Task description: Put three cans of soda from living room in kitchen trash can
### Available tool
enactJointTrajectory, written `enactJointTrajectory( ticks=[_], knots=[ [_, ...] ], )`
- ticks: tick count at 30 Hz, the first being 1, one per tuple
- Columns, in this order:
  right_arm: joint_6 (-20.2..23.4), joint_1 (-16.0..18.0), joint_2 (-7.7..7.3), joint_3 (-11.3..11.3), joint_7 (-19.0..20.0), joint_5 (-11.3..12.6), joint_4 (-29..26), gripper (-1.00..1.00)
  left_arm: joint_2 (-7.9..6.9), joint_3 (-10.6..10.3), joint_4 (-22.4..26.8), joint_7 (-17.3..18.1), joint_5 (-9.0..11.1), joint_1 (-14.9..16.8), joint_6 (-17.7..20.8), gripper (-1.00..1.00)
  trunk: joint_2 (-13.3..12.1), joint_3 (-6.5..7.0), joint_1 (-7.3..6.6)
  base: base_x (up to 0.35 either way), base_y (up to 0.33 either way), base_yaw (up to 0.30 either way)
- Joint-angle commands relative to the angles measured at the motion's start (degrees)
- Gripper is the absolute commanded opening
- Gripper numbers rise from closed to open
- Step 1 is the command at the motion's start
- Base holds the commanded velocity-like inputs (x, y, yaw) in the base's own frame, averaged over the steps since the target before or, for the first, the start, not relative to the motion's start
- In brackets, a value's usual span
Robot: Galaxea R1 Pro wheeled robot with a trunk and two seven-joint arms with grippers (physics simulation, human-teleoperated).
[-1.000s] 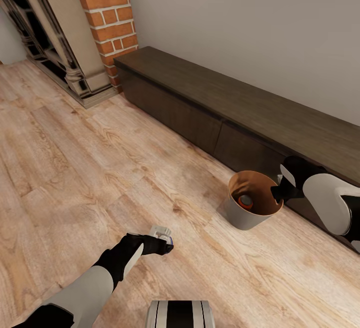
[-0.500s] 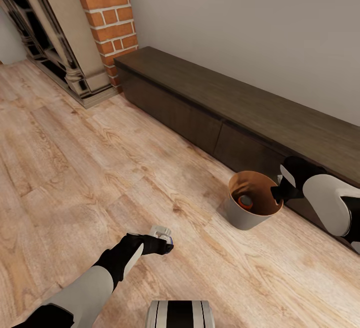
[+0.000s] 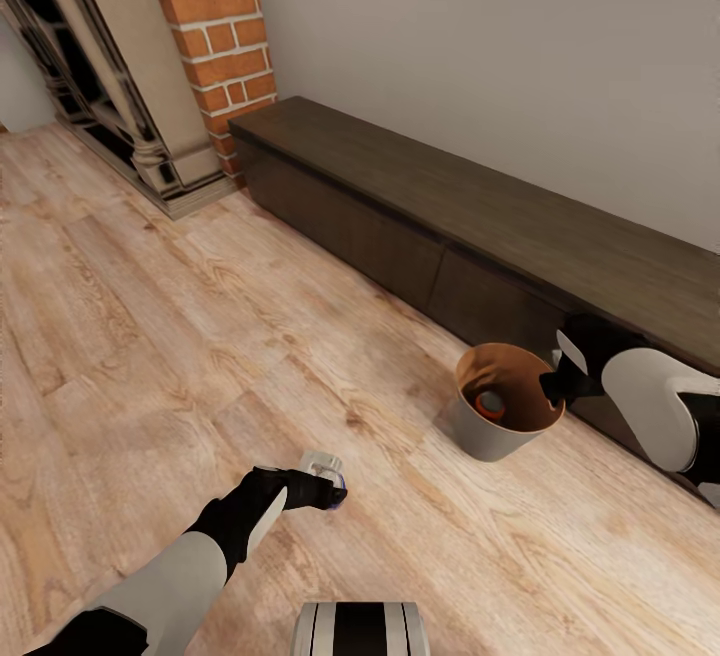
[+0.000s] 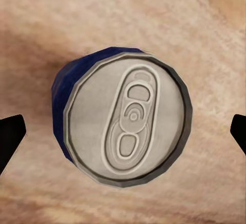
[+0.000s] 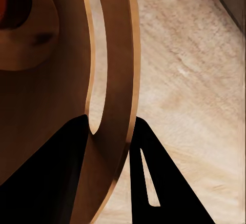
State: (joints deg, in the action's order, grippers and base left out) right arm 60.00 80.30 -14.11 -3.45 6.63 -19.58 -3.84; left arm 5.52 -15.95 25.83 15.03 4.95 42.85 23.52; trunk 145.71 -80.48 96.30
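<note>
A pale wood-plank floor [image 3: 200, 336] runs up to a plain grey wall [image 3: 500, 56], with a red brick column [image 3: 215, 36] in the corner beside a dark, glass-fronted cabinet with a cream moulded frame [image 3: 110, 86]. Along the wall sits a long low dark-brown worktop [image 3: 480, 226], its top bare.

The trash can [image 3: 480, 433] is tilted just in front of the worktop, its coppery inside facing the head camera, and one orange soda can [image 3: 489, 403] lies inside it. The right tool [image 3: 553, 388] is clenched on the bucket's rim (the right wrist view shows one dark finger on each side of the wall).

The blue soda can [image 4: 125, 116] stands upright on the floor, silver top and pull tab facing the left wrist camera. The left tool [image 3: 325, 486] is spread wide around it, fingertips [image 4: 11, 137] well apart from its sides. No writing can be read on either can
</note>
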Motion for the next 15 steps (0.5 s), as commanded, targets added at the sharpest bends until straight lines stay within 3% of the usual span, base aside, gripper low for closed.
enactJointTrajectory(
  ticks=[1,15],
  knots=[
    [0.00,-0.59,0.75,-2.35,0.05,-1.25,-0.49,-1.00,0.02,-0.04,-0.03,0.00,0.00,0.00,-0.03,1.00,-0.04,0.21,0.05,0.000,0.000,0.000],
    [0.00,-0.59,0.91,-2.27,0.05,-1.25,-0.13,-1.00,0.10,-0.04,-0.05,0.00,-0.03,0.02,-0.07,1.00,-0.23,3.31,-0.31,0.000,0.000,0.000]
  ],
)
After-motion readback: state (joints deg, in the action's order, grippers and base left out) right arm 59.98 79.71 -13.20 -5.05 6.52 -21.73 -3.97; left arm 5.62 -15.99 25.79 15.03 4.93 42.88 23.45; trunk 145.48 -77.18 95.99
